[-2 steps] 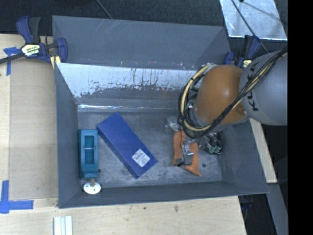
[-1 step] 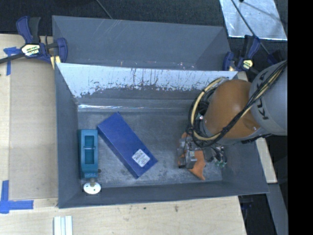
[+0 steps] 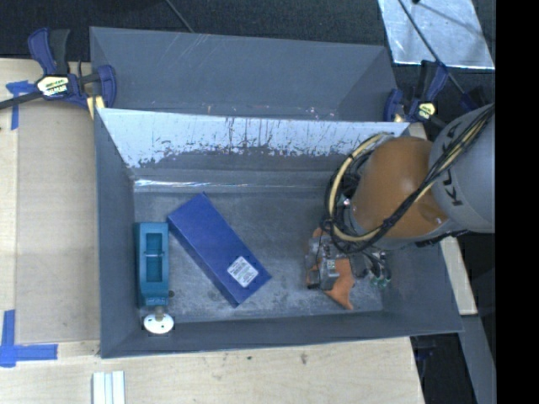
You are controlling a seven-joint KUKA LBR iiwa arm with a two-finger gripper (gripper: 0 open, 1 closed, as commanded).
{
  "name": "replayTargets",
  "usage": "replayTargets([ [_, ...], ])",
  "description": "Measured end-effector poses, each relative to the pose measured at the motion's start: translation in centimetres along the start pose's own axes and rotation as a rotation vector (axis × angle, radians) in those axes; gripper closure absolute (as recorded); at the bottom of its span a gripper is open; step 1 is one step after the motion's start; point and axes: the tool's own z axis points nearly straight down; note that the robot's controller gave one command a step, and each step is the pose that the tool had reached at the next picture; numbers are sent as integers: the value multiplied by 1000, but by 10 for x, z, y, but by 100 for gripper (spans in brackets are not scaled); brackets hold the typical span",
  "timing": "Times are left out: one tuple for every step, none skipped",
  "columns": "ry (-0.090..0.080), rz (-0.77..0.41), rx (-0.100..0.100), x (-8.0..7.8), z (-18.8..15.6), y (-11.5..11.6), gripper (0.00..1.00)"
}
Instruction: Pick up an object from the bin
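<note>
The claw [image 3: 325,269] sits low at an orange piece [image 3: 342,294] by the bin's [image 3: 114,251] right edge; whether it is open cannot be told. Likely the grasp step; the next move needs a firm close.

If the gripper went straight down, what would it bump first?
Probably the small orange thing just under the gripper, at the right of the bin; depth is hard to judge.

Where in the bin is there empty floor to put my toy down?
The biggest bare patch of bin floor lies between the dark blue box and the robot arm. A strip runs behind the box too. Crowded: the left, with the teal block beside the box, and under the arm.
</note>
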Motion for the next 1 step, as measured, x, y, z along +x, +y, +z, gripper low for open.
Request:
replayTargets([
  [2,-39,0,0,-203,15,100],
])
